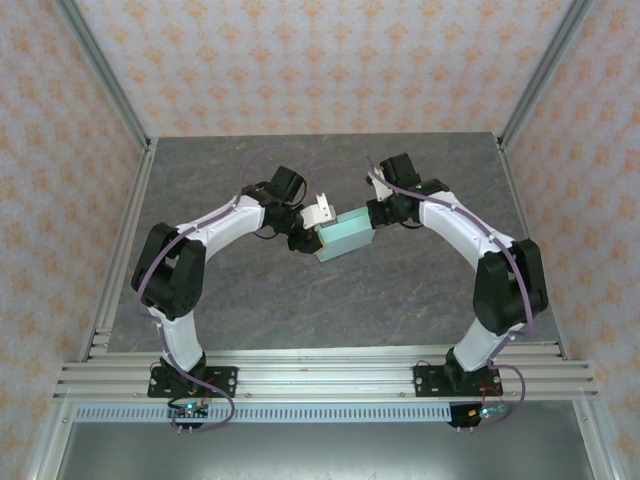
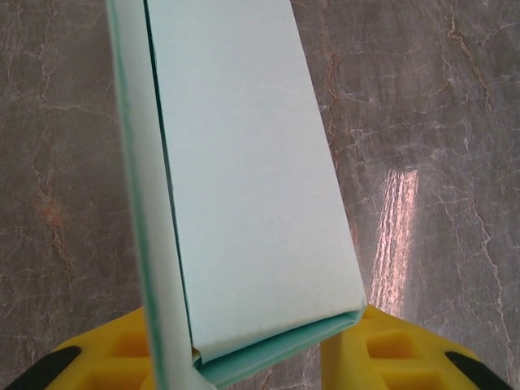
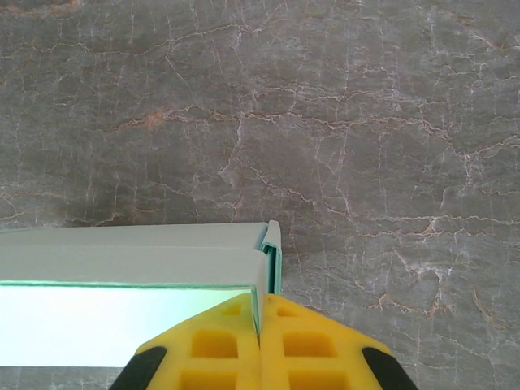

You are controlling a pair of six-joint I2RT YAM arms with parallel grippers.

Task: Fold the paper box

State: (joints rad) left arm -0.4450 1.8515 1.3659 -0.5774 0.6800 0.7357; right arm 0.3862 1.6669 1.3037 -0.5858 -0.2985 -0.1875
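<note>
Box spot: the paper box (image 1: 345, 240) sat between the two arms, over the middle of the table (image 1: 300, 310). I couldn't tell if it was resting on the stone or lifted off it.

Left gripper: the left gripper (image 1: 318, 224) was clamped on one short end of the box, with a yellow finger (image 2: 394, 353) on each side of it.

Right gripper: the right gripper (image 1: 374, 214) was squeezed fully together. In its wrist view it looked like it was pinching a thin card edge at the box's far corner.

Done so far: pretty far along, I'd say. It read as an actual shallow rectangular box with its walls up, not a flat sheet.

Left to do: in the left wrist view one long side panel stood a bit off the body, with a dark gap along the seam. My guess was that this flap needed pressing in or tucking, then the box needed setting down if it was lifted.

Hidden: I couldn't see the underside or the inside, so there could be more loose tabs.
</note>
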